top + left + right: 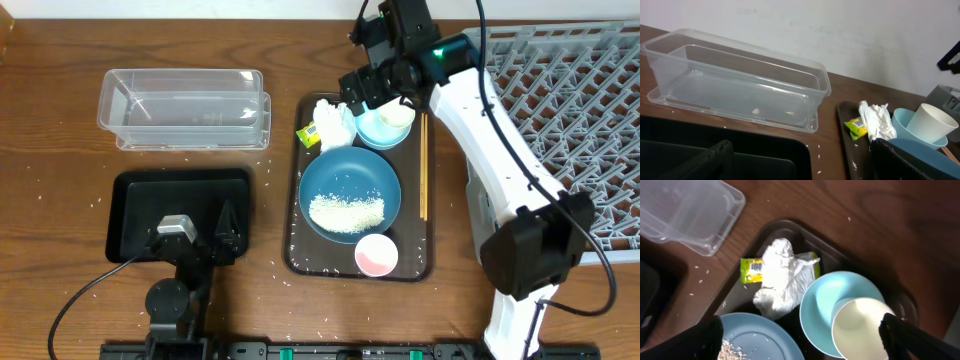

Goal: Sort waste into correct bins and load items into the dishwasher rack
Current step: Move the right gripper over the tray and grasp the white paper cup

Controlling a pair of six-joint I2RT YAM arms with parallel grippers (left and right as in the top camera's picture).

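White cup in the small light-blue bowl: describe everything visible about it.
The white cup is plain, tapered and handleless, matte like paper or plastic, its inside looking empty. It leans tilted inside the small light-blue bowl, touching only that bowl, at the far end of the brown serving tray.

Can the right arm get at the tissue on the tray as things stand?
Probably yes. The right gripper hangs open near the tissue, which lies uncovered on the tray. The cup in the bowl beside it is close but does not cover it.

Dark-blue dish [345,175], white rice [346,212]; light-blue bowl [821,305]; pink cup [376,254]; yellow-green wrapper [751,270]; black tray [135,200]; grey lattice rack [590,70]
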